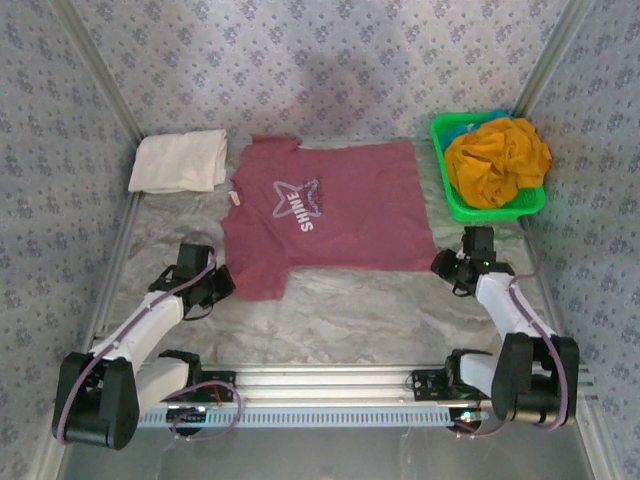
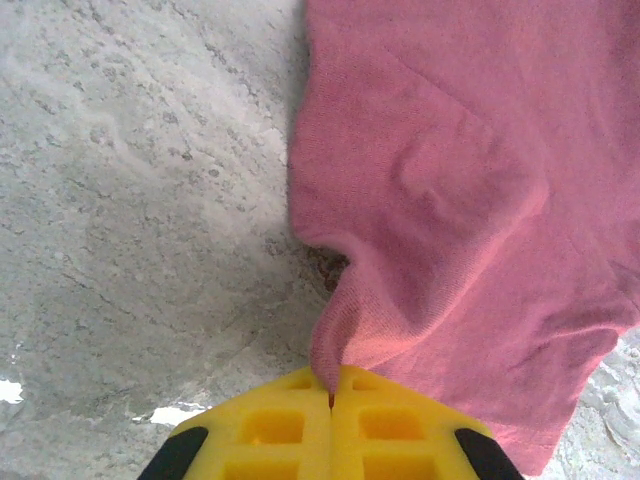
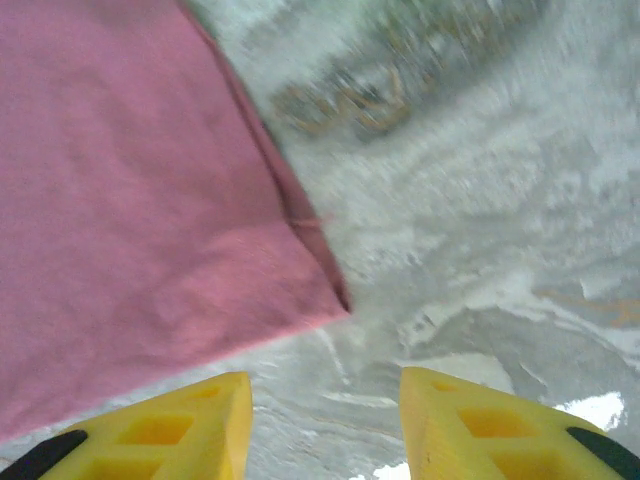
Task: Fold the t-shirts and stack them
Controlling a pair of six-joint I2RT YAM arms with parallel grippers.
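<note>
Maroon t-shirt lies flat and print-up at mid tabletop, collar to the left, hem to the right. Cream-white t-shirt sits folded at far left. Mustard-orange t-shirt is bunched in the green basket at far right.

Left gripper: jaws clenched on a small pinch of maroon cloth at the edge of the near sleeve; the fabric puckers up into the closed pads.

Right gripper: jaws released, over bare tabletop just beside the near hem corner, not touching the cloth.

Handling, judged: light, limp knit. It drapes and wrinkles, and will sag between any two held points. A thin pinch can slip out or catch one layer only. Best holds are edges and corners, so sleeve on the left, hem corner on the right, both layers taken together. Lift evenly, otherwise the fold skews
</note>
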